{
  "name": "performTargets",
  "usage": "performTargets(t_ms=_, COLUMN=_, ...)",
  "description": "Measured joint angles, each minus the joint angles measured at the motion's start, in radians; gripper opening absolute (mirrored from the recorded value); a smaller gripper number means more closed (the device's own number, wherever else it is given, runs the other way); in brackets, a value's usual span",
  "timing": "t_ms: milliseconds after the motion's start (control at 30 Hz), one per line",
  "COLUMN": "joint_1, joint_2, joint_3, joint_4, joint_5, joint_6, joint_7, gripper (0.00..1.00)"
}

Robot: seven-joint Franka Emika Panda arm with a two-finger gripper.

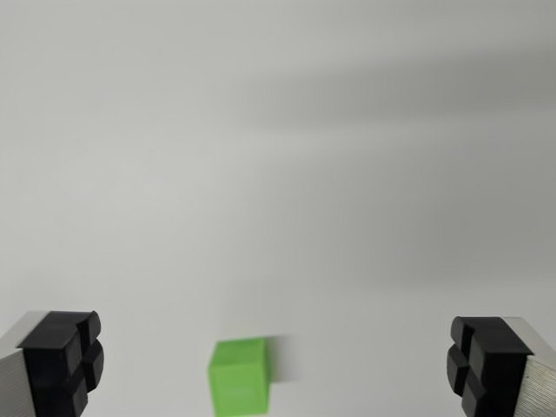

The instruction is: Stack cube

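Wrist view, looking down past the gripper [278, 369]. Nearest the lens: two black rubber fingertips [62, 360] poking in at the bottom corners, one at the wrist view's left, one at the wrist view's right, each mounted on a grey metal finger body. Standing wide apart, jaws fully released, gripping nothing, touching nothing. Pads showing a moulded cross-groove pattern. Between them, low in frame and slightly toward the wrist view's left of centre: green cube [240, 376], lying on the surface, lower edge cut off by the bottom of the frame. Sitting well clear of both fingertips, closer to the left one than to the right. Top face and one side face showing, top a touch lighter. Edges smeared, a soft grey shadow falling on the surface at its right side. Only one cube appearing in this view. Beyond the cube: plain white tabletop [261, 174] filling the rest of the frame, featureless. Farther up, toward the wrist view's right: soft broad grey shadow bands [400, 95] lying across the surface, edges diffuse, source not showing. Upper left staying brighter and even in tone.
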Motion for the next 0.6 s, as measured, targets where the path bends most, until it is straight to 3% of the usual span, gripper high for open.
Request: performTargets(t_ms=600, joint_1=0.010, joint_2=-0.049, joint_3=0.005, joint_4=-0.138, joint_5=-0.002, joint_6=0.077, joint_7=-0.007, gripper=1.00)
